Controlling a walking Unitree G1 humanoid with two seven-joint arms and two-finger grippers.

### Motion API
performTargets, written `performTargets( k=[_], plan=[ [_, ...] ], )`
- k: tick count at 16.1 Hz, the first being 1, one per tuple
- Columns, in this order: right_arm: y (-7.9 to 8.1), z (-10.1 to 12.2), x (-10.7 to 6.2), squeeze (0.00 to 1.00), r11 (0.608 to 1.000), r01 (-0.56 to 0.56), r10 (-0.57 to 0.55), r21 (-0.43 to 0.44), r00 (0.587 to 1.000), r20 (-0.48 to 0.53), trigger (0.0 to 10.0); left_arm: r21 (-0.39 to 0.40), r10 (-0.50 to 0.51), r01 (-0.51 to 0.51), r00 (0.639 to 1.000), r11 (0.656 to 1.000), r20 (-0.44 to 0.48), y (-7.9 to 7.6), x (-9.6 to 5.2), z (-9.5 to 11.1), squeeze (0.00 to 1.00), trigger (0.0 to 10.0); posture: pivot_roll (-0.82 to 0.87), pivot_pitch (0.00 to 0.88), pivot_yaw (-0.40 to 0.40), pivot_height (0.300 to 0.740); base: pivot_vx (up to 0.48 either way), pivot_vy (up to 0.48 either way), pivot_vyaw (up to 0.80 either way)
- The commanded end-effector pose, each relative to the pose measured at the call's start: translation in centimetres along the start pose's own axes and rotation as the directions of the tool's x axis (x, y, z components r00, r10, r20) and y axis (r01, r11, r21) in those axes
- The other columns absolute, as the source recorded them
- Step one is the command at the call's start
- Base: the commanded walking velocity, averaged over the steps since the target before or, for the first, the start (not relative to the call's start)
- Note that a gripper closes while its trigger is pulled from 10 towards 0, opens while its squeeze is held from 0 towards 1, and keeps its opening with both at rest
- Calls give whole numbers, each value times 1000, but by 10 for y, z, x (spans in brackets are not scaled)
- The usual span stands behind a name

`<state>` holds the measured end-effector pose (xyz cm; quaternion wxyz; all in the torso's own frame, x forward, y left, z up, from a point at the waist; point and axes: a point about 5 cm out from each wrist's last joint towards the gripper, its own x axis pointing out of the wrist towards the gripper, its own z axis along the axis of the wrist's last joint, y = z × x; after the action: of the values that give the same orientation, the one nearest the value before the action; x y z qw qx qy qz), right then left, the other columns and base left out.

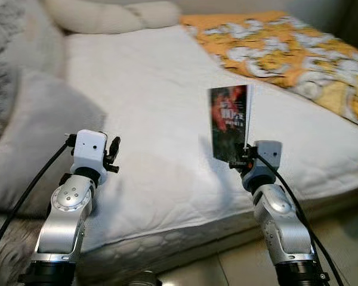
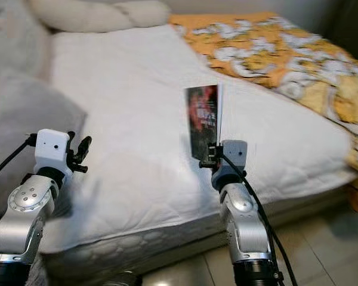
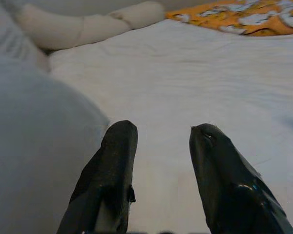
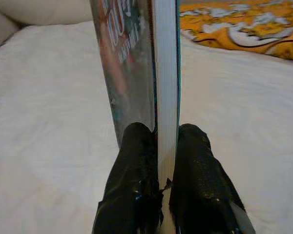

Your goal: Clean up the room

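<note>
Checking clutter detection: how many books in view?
1. The book is held upright above the white mattress, pinched by the right end effector. The left end effector is open and empty. More could be hidden under the orange blanket.

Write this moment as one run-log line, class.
right gripper: shut on book, upright above bed | left gripper: open, empty

Soft, even indoor light brightens the white mattress [image 1: 161, 119] almost to washout, the head views look slightly blurred toward the edges, and both wrist views show their near black fingers [image 3: 112, 180] out of focus.
</note>
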<state>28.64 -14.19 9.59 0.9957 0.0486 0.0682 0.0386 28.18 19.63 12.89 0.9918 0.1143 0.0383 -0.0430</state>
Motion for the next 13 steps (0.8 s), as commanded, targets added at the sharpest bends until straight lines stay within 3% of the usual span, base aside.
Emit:
performTargets(
  k=[1,6,11,13],
  plan=[
    [-5,9,2,0,1000,20,-21,3,999,41,10000,6,-13,13,1000,1000,21,-3,2,4,0,10000,105,0,-27,740,0,0,800],
    [-3,8,3,0,1000,-4,4,-2,999,32,10000,-15,-30,30,999,999,40,-5,2,7,0,10000,106,0,-25,740,0,0,800],
    [11,-1,2,0,994,-110,110,-10,993,-34,10000,-16,-34,35,998,999,48,-4,3,8,0,10000,108,0,-25,740,262,0,800],
    [14,-2,2,0,990,-143,142,-1,989,-40,10000,-13,-39,40,998,999,48,-4,3,8,0,10000,107,0,-24,740,262,0,0]
  ],
)
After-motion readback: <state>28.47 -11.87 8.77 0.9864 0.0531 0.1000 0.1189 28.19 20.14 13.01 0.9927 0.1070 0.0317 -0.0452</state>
